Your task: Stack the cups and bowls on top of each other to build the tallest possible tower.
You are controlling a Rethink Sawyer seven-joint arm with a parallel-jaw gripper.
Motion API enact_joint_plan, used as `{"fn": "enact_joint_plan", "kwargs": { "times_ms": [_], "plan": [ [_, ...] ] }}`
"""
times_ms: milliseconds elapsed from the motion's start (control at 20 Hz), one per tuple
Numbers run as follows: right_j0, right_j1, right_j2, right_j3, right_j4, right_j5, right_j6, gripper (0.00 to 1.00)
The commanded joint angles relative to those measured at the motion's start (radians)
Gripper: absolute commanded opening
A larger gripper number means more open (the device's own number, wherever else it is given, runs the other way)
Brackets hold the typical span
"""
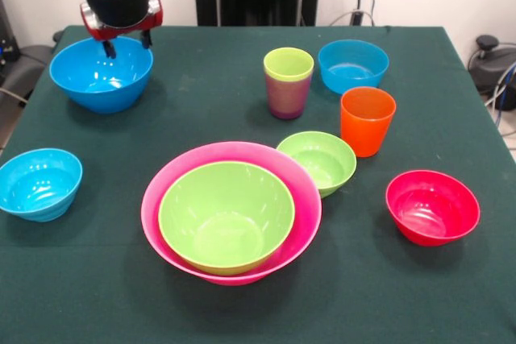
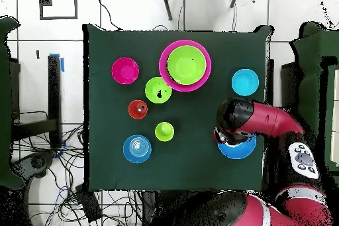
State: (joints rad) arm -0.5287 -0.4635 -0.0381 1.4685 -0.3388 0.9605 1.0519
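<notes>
Table [image 1: 242,312]: dark green cloth, everything spread out on it.

Tower [image 1: 231,212] is just two pieces so far: huge pink bowl [image 1: 165,191] near the table's front centre in the front view, large green bowl [image 1: 226,215] nested inside it, sitting slightly off-centre toward the left wall.

Large blue bowl [image 1: 101,78] is at the far left corner, well apart from the tower. Gripper [image 1: 126,44] hangs over its far rim, fingers apart, tips at rim height or just inside; nothing held. Looks like the next pick.

Small bowls all loose: small green bowl [image 1: 320,160] touching or just beside the pink rim (can't tell which), red bowl [image 1: 432,207] front right, one light-blue bowl [image 1: 39,183] at the left edge, the other light-blue bowl [image 1: 353,64] far right.

Cups: orange cup [image 1: 367,121] upright near the small green bowl; lime green cup [image 1: 288,64] sits inside the purple cup [image 1: 286,96].

Risks:
- Rim pinch on a glossy, sloped wall: the bowl could slip or swing tilted on lift.
- Carry path runs across to the centre; a low carry clips the pink rim.
- Green bowl off-centre, so the blue may seat crooked and tilt everything stacked later.
</notes>
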Motion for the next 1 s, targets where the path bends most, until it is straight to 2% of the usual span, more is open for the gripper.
{"fn": "enact_joint_plan", "kwargs": {
  "times_ms": [50, 550, 800, 1000],
  "plan": [
    [0.018, 0.049, 0.063, 0.038, -0.030, -0.102, 0.098, 1.00],
    [0.026, 0.055, 0.058, 0.029, -0.032, -0.106, 0.100, 1.00],
    [0.039, 0.023, 0.050, 0.042, -0.014, -0.046, 0.105, 1.00],
    [0.044, 0.026, 0.048, 0.041, 0.005, 0.001, 0.110, 1.00]
  ]
}}
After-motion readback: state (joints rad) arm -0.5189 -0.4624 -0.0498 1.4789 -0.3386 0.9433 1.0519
